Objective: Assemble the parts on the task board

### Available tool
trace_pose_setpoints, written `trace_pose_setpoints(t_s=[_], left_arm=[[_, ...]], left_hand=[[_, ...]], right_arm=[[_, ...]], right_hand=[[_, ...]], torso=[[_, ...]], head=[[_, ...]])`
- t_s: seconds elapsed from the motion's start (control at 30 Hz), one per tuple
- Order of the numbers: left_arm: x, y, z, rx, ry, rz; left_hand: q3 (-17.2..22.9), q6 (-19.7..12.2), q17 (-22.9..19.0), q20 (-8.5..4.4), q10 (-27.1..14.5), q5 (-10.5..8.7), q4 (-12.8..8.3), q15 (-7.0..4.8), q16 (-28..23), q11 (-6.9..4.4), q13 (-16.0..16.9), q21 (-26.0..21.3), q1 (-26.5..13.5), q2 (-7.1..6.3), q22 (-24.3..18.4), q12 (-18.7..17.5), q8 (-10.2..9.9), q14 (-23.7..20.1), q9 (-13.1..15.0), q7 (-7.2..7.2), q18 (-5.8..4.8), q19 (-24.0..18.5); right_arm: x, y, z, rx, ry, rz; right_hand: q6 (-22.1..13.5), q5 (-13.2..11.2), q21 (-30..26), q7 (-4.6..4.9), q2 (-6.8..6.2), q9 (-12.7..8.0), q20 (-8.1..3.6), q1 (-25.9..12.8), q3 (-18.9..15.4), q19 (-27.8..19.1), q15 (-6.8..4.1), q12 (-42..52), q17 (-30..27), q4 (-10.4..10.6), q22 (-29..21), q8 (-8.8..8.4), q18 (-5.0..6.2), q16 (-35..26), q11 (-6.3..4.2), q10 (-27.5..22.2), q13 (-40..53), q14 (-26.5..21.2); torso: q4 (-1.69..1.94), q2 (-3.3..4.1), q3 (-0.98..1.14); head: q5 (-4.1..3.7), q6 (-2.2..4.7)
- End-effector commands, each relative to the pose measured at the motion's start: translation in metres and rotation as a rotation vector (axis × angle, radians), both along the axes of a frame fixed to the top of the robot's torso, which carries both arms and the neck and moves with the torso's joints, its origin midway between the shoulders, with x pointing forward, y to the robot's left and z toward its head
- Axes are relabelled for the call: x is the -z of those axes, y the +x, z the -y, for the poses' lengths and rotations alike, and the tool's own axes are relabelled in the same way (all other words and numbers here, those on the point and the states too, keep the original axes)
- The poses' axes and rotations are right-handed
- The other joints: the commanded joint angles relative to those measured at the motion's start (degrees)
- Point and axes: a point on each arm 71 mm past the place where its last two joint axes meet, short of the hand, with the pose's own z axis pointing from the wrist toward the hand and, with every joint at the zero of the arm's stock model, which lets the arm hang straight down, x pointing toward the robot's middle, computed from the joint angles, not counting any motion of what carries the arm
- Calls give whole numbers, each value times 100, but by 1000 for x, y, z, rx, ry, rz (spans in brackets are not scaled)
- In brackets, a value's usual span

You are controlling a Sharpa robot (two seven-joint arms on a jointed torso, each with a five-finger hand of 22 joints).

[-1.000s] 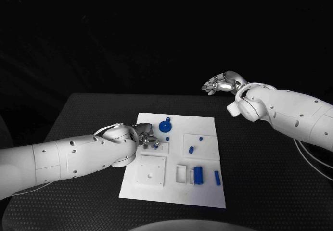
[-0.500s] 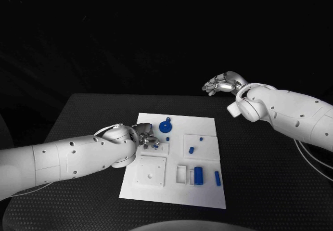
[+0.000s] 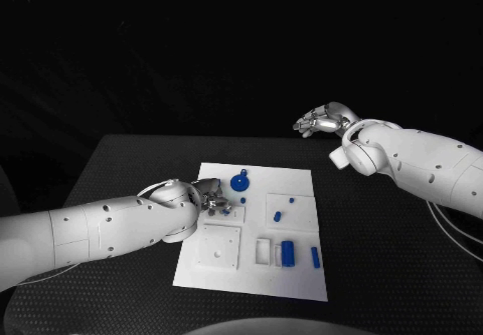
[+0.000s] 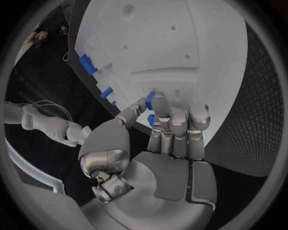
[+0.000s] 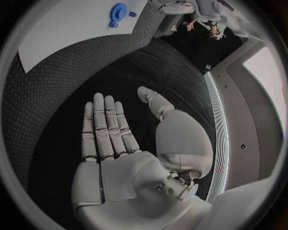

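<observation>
The white task board (image 3: 299, 279) lies mid-table. My left hand (image 3: 209, 195) hovers low over its middle-left raised block, fingers curled down. In the left wrist view the thumb and a finger of this hand (image 4: 171, 124) pinch a small blue part (image 4: 150, 99) against the board (image 4: 180, 57). A round blue gear-like part (image 3: 241, 183) sits just beyond the hand. Small blue pegs (image 3: 278, 216) stand on the right block, while a blue cylinder (image 3: 288, 253) and a blue bar (image 3: 315, 258) lie near the front. My right hand (image 3: 322, 120) is raised past the table's far edge, fingers spread flat and holding nothing (image 5: 114, 139).
A white square plate with holes (image 3: 218, 248) sits on the board's front left, next to a slotted white holder (image 3: 264, 252). Black textured table (image 3: 121, 181) surrounds the board on all sides. The right wrist view catches the gear (image 5: 118, 9) on the board's corner (image 5: 66, 28).
</observation>
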Motion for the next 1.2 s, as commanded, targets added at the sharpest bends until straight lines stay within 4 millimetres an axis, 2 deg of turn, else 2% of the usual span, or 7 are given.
trace_pose_setpoints(t_s=[0.03, 1.2], left_arm=[[4, -2, 0, 13, 7, -23], [8, -6, -6, 13, 44, -66]], left_hand=[[335, 426, 8, -483, 348, -11, 313, -662, -22, -399, 9, 11, 76, 0, 20, -27, 14, 645, 9, -409, 715, -39], [352, 412, 16, -479, 340, -34, 309, -657, -43, -393, 14, 6, 114, -4, 15, -51, -2, 641, 7, -403, 714, -48]], right_arm=[[0, 0, -1, -13, 3, -4], [0, 0, -1, -14, 3, -5]], right_hand=[[-29, 32, -35, -10, 39, -8, 9, 21, -21, -35, 8, -31, 9, 12, 9, 31, -77, -35, -5, 37, -10, -36], [-30, 31, -52, -10, 43, -14, 9, 20, -24, -33, 8, -30, 22, 16, 24, 33, -77, -44, -4, 39, -25, -39]], torso=[[4, -2, 2], [7, -1, -2]], head=[[-4, -10], [10, -16]])
